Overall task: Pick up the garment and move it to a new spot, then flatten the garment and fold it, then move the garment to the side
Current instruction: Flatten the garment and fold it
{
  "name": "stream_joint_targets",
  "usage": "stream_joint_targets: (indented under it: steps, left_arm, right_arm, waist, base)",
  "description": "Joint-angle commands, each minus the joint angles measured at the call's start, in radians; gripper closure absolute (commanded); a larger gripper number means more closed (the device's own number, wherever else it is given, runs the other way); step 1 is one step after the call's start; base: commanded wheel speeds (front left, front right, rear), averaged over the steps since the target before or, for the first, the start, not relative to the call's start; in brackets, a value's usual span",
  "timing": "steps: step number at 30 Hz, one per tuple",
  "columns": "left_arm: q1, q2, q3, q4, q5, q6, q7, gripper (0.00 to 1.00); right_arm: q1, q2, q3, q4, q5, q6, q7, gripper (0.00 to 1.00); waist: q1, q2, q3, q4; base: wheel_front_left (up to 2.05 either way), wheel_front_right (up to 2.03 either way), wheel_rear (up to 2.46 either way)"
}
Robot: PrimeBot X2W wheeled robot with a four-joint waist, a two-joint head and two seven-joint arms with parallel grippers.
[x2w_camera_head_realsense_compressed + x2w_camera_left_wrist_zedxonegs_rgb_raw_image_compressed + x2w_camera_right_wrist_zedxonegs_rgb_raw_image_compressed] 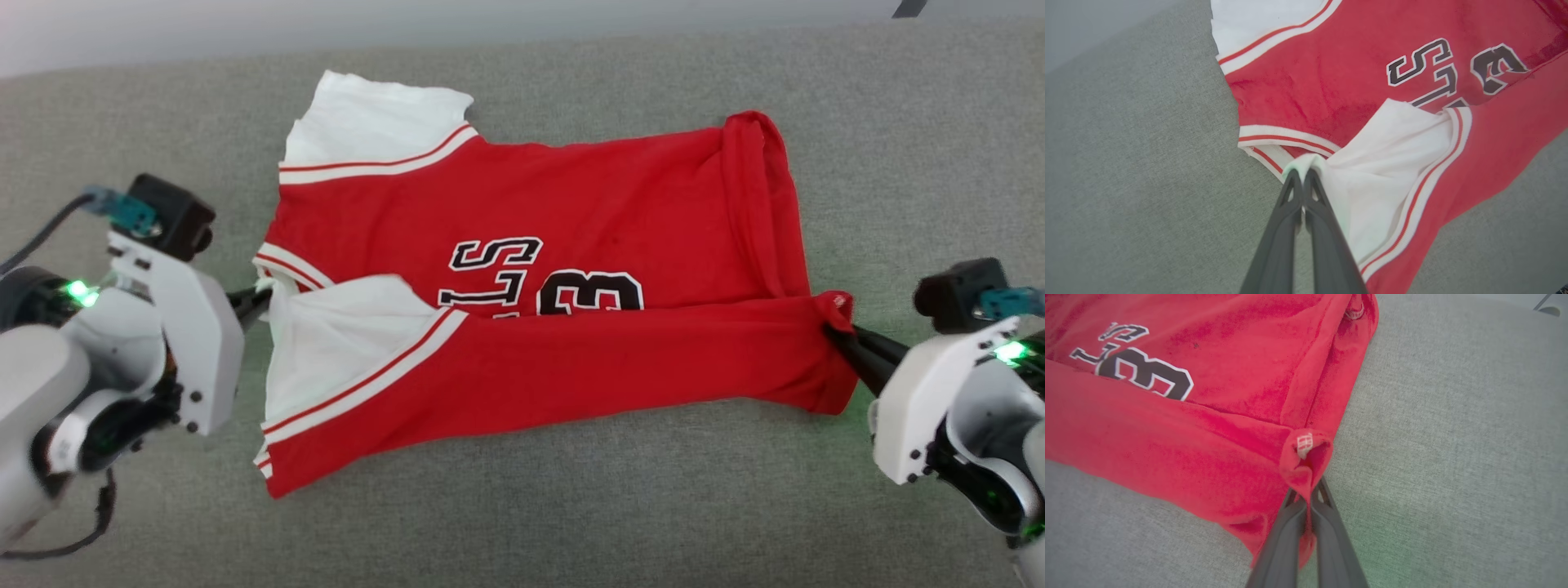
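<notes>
Bright diffuse light; faint shadow under garment (571,204); wrist views soft, warped toward edges.

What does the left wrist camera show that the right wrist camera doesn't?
Left wrist view, not the right: the white sleeve of the garment, with striped trim, pinched by the shut left gripper. Right wrist view, not the left: the red hem corner with a small white tag, clamped in the shut right gripper. Both: the garment's red body, the black number 3, and the grey fabric surface underneath.

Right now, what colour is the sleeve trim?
White with a red stripe; the trim shows best in the left wrist view.
</notes>
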Motion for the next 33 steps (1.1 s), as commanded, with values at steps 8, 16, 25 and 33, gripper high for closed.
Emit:
stream_joint_targets:
  steps: [8,16,25,33]
  left_arm:
    - [-0.022,-0.123,-0.029,0.214,-0.032,-0.099,0.066,1.00]
    - [-0.027,-0.191,-0.035,0.331,-0.077,-0.135,0.124,0.93]
    - [-0.042,-0.219,-0.022,0.366,-0.091,-0.125,0.127,0.00]
    - [-0.046,-0.200,-0.014,0.353,-0.071,-0.109,0.098,0.00]
  right_arm:
    - [-0.082,0.020,0.059,0.085,0.027,-0.001,0.045,1.00]
    - [-0.123,0.022,0.085,0.126,0.051,-0.001,0.078,1.00]
    - [-0.146,0.024,0.093,0.149,0.060,-0.001,0.085,0.51]
    - [-0.155,0.022,0.085,0.155,0.047,-0.001,0.046,0.00]
  waist:
    - [0.0000,0.0000,0.031,0.003]
    - [0.0000,0.0000,0.034,0.006]
    - [0.0000,0.0000,0.011,0.009]
    - [0.0000,0.0000,-0.016,0.015]
  base:
    - [0.00,0.00,0.00]
    - [0.00,0.00,0.00]
    - [0.00,0.00,0.00]
    - [0.00,0.00,0.00]
